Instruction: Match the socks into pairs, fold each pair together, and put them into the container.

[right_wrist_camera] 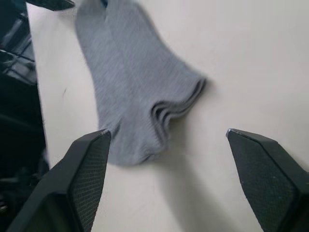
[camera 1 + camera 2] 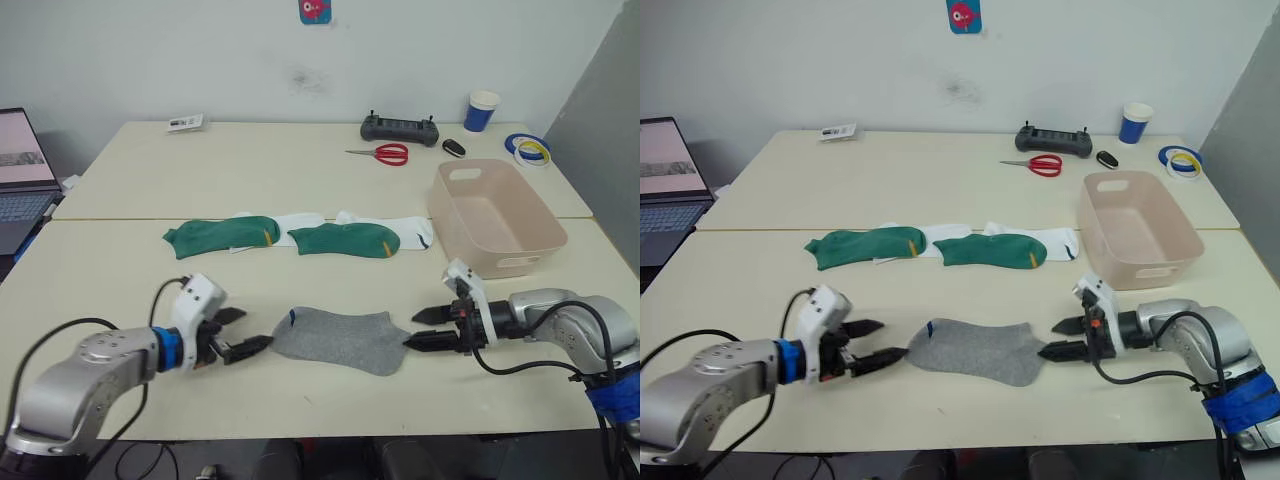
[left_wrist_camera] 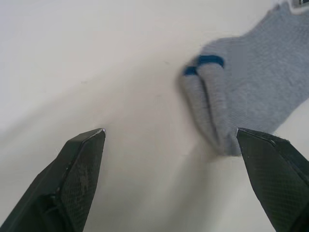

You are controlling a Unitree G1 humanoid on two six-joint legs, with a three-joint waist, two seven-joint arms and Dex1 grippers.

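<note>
claws (image 2: 238, 332) (image 2: 427, 328) flank flat knitted grey socks (image 2: 340, 339).

Even, soft indoor light fills the scene, bright enough that the cream table (image 2: 300, 180) and the white wall (image 2: 150, 50) read clearly with no harsh glare. Shadows are faint and short: a thin dark edge lies under the grey socks (image 2: 340, 340) on their near side, and a soft one sits just beside the pink container (image 2: 495, 215). The head views are low in fine detail, while the wrist views show more, the mesh texture of their close black fingers (image 3: 72, 179) clearly visible.
</note>
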